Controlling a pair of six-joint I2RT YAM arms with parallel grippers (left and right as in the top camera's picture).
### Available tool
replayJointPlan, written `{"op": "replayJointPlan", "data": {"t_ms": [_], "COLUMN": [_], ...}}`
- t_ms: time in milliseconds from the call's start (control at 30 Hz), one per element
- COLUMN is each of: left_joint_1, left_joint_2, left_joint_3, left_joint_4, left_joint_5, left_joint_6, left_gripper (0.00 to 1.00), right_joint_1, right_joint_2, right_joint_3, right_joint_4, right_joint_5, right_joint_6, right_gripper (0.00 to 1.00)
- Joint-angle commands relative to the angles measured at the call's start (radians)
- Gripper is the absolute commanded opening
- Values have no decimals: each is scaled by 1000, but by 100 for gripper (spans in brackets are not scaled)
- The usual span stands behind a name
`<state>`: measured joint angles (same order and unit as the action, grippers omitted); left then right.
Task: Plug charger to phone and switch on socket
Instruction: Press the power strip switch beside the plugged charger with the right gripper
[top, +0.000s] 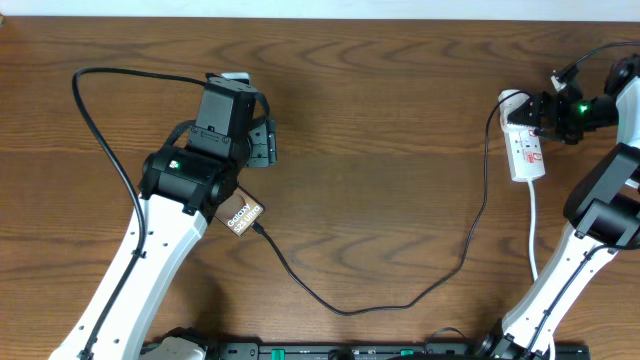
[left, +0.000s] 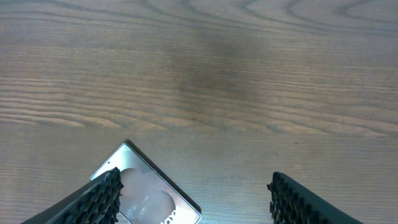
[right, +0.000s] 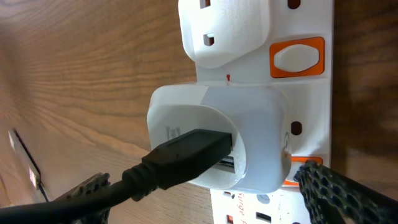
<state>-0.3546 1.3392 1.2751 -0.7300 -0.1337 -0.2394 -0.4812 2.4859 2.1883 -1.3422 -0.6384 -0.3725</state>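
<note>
The phone (top: 242, 214) lies flat at the left of the table, mostly hidden under my left arm (top: 190, 175). In the left wrist view its silver-edged corner (left: 149, 193) lies beneath the left fingertip (left: 99, 196) of my open left gripper (left: 194, 199), which holds nothing. The charger cable (top: 400, 298) runs from the phone's lower edge in a loop across the table up to the socket (top: 527, 150). My right gripper (right: 205, 193) is open over the socket (right: 305, 25), straddling the white adapter (right: 211, 137) and its black USB plug (right: 186, 155). An orange switch (right: 297, 57) shows beside it.
A white cord (top: 533, 225) leaves the socket toward the front. A thick black arm cable (top: 100, 120) loops at the far left. The right arm (top: 590, 215) rises along the right edge. Bare wood lies between the arms.
</note>
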Motion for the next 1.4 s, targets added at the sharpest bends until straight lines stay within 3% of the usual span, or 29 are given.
{"op": "replayJointPlan", "data": {"t_ms": [0,400,567,700,900,1133,1367], "left_joint_1": [-2,-1,-1,-1,-1,-1,-1], "left_joint_2": [8,8,8,8,8,8,8], "left_joint_3": [-2,-2,-2,-2,-2,-2,-2], "left_joint_4": [-3,-10,-17,-18,-18,-23,-26], "left_joint_5": [-6,-6,-6,-6,-6,-6,-6], "left_joint_6": [-10,-9,-9,-9,-9,-9,-9], "left_gripper": [74,75,74,75,74,75,74], "right_joint_1": [50,110,122,118,87,37,25], "right_joint_2": [17,17,17,16,-1,-89,-267], "right_joint_3": [-37,-38,-38,-33,6,36,36], "right_joint_4": [-18,-11,-11,-6,-12,-12,-50], "right_joint_5": [-34,-82,-87,73,327,379,378], "right_joint_6": [13,63,66,171,341,465,500], "right_gripper": [94,92,84,99,99,99,99]}}
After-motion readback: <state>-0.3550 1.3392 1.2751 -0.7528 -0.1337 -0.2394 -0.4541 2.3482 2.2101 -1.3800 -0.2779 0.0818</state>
